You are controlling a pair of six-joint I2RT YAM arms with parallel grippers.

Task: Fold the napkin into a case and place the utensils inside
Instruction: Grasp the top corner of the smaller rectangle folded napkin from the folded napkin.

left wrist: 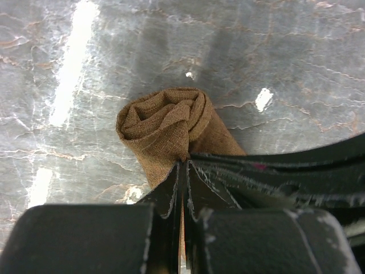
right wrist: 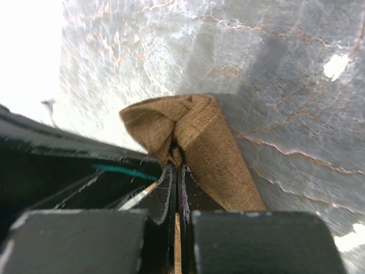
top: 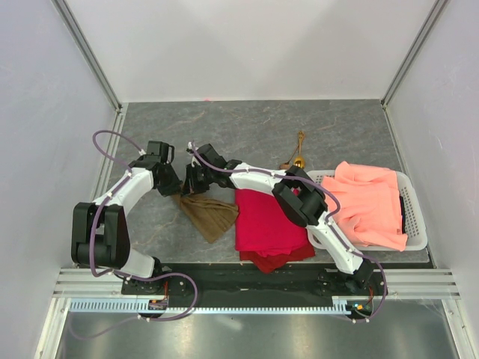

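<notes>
The olive-brown napkin lies bunched on the grey table left of the red cloth, its far end lifted. My left gripper is shut on the napkin's far edge; in the left wrist view the cloth bulges in a roll ahead of the closed jaws. My right gripper is shut on the same edge close beside it; the right wrist view shows the cloth folded ahead of the jaws. No folded case shows. The two gold utensils lie at the back of the table, right of the grippers.
A bright red cloth lies folded at the middle front, partly under the right arm. A white plastic basket at the right holds a salmon-orange cloth. White walls close the table on three sides.
</notes>
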